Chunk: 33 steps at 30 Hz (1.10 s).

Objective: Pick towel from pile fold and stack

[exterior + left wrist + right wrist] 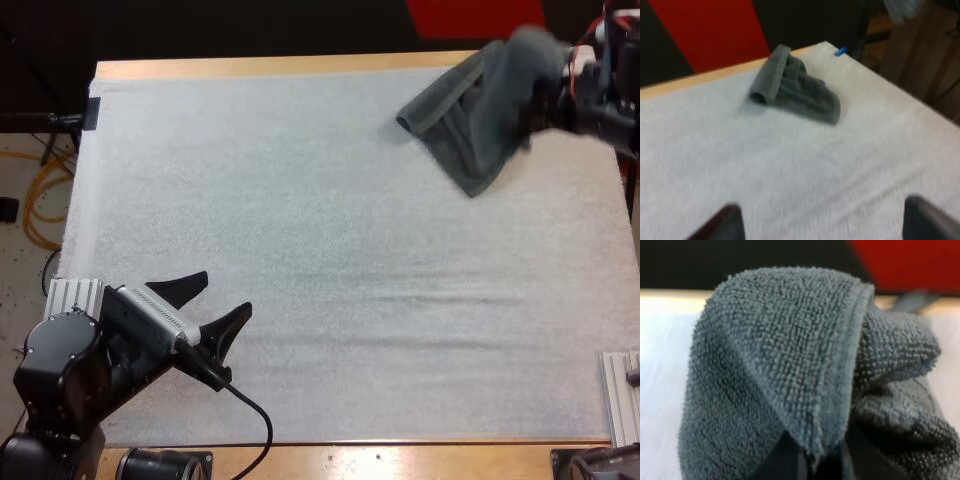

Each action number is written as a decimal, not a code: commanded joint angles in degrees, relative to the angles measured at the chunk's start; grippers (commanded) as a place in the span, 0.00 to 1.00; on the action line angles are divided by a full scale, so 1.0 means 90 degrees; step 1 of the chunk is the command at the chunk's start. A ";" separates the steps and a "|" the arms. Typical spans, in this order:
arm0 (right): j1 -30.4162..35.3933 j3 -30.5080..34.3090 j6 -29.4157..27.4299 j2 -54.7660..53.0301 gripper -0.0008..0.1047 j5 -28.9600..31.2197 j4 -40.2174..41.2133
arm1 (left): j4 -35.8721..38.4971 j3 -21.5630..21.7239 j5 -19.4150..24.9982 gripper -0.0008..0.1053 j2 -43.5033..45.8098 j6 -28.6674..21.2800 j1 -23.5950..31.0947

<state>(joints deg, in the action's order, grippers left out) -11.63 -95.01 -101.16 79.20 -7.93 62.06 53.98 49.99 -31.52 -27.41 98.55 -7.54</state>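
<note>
Two black fingers of my left gripper [227,292] stand spread wide at the near left of the white mat [350,250], with nothing between them. The left wrist view has the same fingers [725,225] set far apart over bare mat, well away from any cloth.

Across the middle the mat lies flat, with the wooden table [300,68] showing as a pale strip along its far edge.

At the far right are two dark grey-green towels, one held in the air by my right gripper and one lying on the mat, bunched into a rough wedge. Its left end is a stitched hem rolled into a small tube; behind it the cloth gathers into soft folds that widen toward the near side. From the left wrist view the towel [795,87] appears to lie on the mat close to the far right corner. Up close the held towel [790,365] has a looped, nubbly pile and a smooth flat border curving down over a rounded fold.

My right gripper [817,462] is closed on that border, its dark fingers pressing the cloth from both sides.
</note>
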 commanded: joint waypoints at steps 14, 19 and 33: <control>-0.2008 0.1587 -0.0024 -0.0008 0.01 0.0141 0.0132 | 0.0206 0.0039 -0.0041 0.61 0.0012 0.0066 -0.0031; -0.2659 0.1692 0.0104 0.0084 0.23 0.0102 -0.0515 | 0.0206 0.0039 -0.0041 0.61 0.0012 0.0066 -0.0031; -0.3036 0.1731 -0.0077 0.0008 0.69 0.0350 0.0226 | 0.0373 0.0039 -0.0041 0.61 0.0012 0.0057 -0.0031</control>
<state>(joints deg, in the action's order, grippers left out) -39.02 -79.38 -101.16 79.83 -5.02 63.08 57.16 49.99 -31.52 -27.41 98.69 -7.54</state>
